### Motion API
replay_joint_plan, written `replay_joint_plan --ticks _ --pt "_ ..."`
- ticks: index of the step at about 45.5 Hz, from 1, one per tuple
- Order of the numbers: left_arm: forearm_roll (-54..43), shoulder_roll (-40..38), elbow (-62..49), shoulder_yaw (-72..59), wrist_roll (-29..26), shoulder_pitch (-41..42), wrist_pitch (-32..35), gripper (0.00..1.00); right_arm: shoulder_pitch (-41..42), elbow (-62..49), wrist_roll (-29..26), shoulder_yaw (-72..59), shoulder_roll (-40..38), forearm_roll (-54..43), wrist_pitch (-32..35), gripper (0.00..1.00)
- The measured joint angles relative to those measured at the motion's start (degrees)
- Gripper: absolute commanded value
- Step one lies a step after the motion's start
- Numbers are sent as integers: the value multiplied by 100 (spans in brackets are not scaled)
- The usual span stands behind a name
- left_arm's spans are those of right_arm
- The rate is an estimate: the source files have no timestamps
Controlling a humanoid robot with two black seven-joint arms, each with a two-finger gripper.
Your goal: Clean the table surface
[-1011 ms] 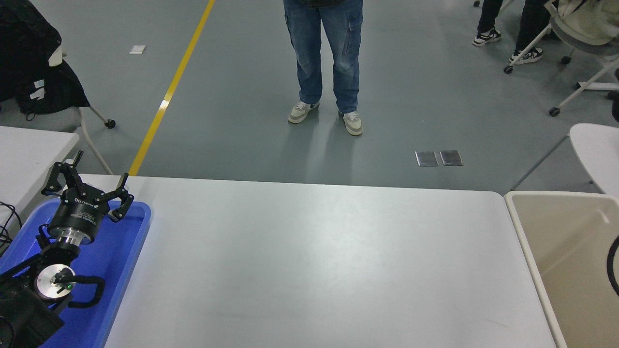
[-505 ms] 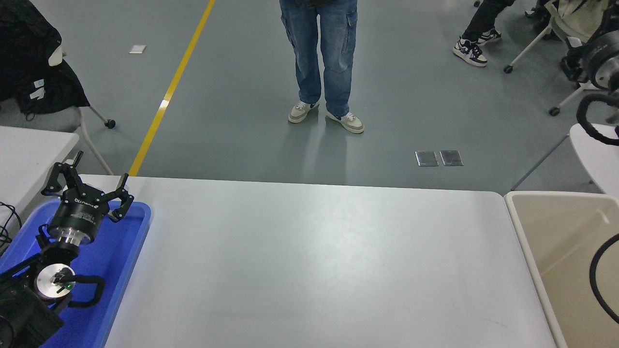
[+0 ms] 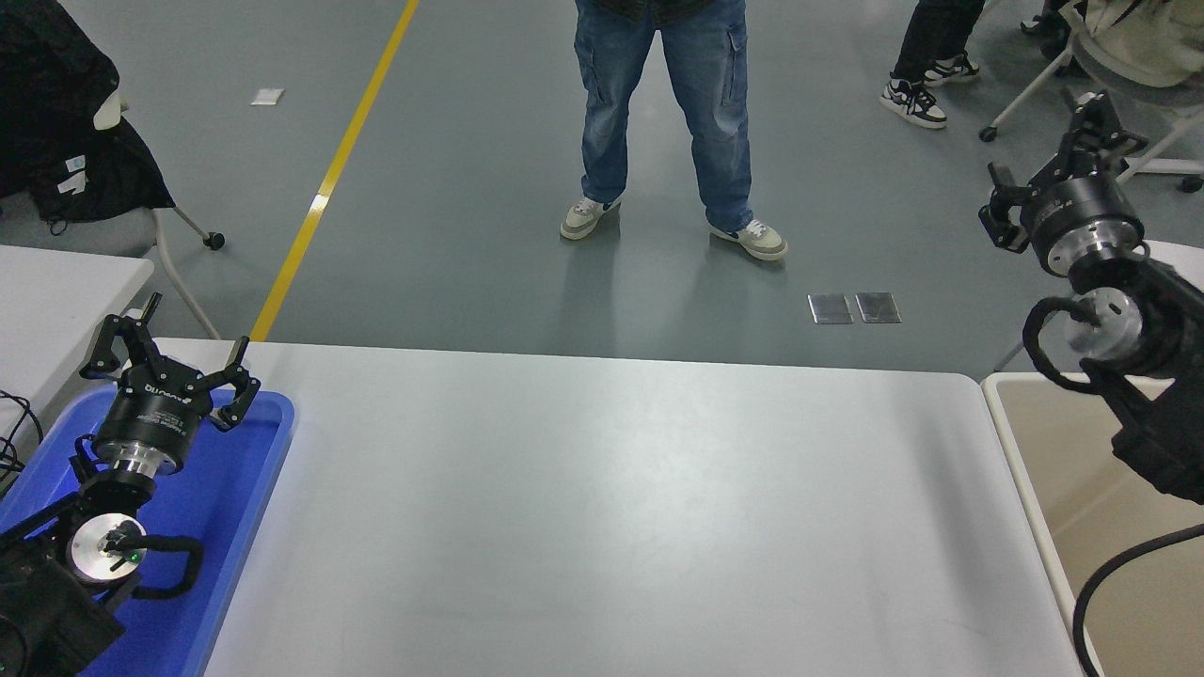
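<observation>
Bench (image 3: 602, 508) fills the middle and lower frame, white top, rounded far-right corner. Left end effector (image 3: 169, 362) sits parked at lower left above the blue tray (image 3: 254, 470), fingers spread wide, nothing between them. The tray lies on the bench's left end, and the left arm covers most of its near half. Right end effector (image 3: 1058, 160) is raised at the right edge, beyond the bench's far-right corner and over the floor, pointing away from the camera; fingers look parted with nothing held. Its wrist and cable loop hang over the beige bin (image 3: 1025, 470), which stands just beside the bench's right edge. Person in jeans (image 3: 673, 103) stands on the grey floor past the far side, feet apart, well clear of the bench. Second person's legs (image 3: 926, 56) at top right near a wheeled chair (image 3: 1129, 56). Yellow floor line (image 3: 329, 179) runs from the top toward the bench's far-left corner. Smaller white table (image 3: 56, 301) at the left edge, with a chair draped in black (image 3: 66, 122) behind it.
</observation>
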Motion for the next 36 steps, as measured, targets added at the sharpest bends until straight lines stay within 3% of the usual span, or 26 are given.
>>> replay_joint_plan --ticks 15,36 --pt "0 0 0 0 0 0 0 100 -818 104 539 343 485 -12 322 99" --pt "0 0 0 0 0 0 0 100 -1414 100 732 541 829 -15 589 99"
